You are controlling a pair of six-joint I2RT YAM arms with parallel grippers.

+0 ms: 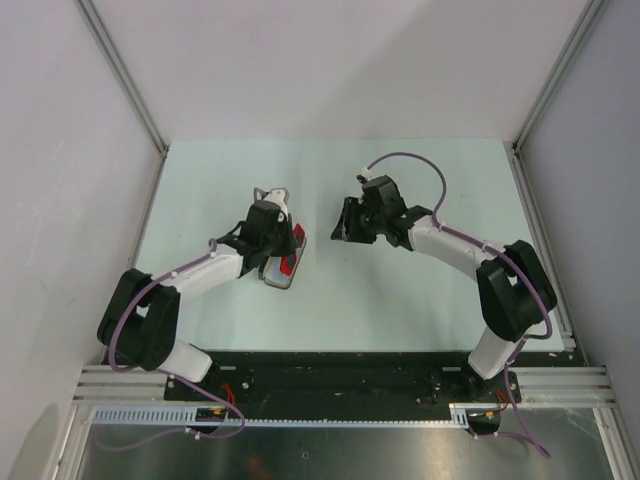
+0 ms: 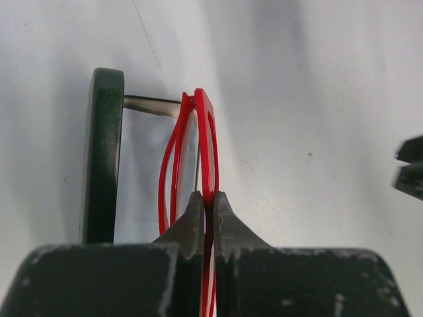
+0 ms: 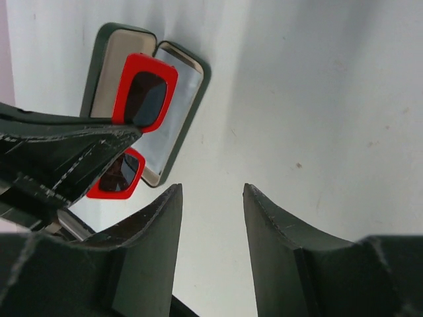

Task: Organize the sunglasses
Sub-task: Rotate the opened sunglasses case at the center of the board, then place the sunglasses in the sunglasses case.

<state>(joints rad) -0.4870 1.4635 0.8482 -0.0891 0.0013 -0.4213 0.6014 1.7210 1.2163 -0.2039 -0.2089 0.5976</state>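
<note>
Currently the sunglasses (image 2: 213,142) are gripped by the left gripper (image 2: 206,197). Its fingers (image 2: 188,224) are clenched on the red frame at about the bridge, between the two dark lenses. In the left wrist view the frame is seen edge-on and upright, with the slim temple arms bowed out on its left side.

The pair is held over the open case (image 3: 178,89), left of centre on the table (image 1: 400,300). In the right wrist view one lens is seen in front of the case's two open halves, one lined tan and one pale grey-blue. The other lens is at one end of the case, partly hidden behind the left fingers. Whether the glasses touch the case cannot be told. In the top view red parts of the frame are seen just right of the left gripper, over the case. The case is dark outside with rounded corners. From the left wrist it is seen side-on, just left of the glasses.

The right gripper (image 3: 211,190) is released: its fingers (image 3: 162,224) are spread, bare table is seen in the gap, and nothing is held. It is placed right of the case, pointed toward it, apart from the left gripper. Its fingertips are seen at the right edge of the left wrist view. Both arms are bent inward toward the table's middle.
</note>
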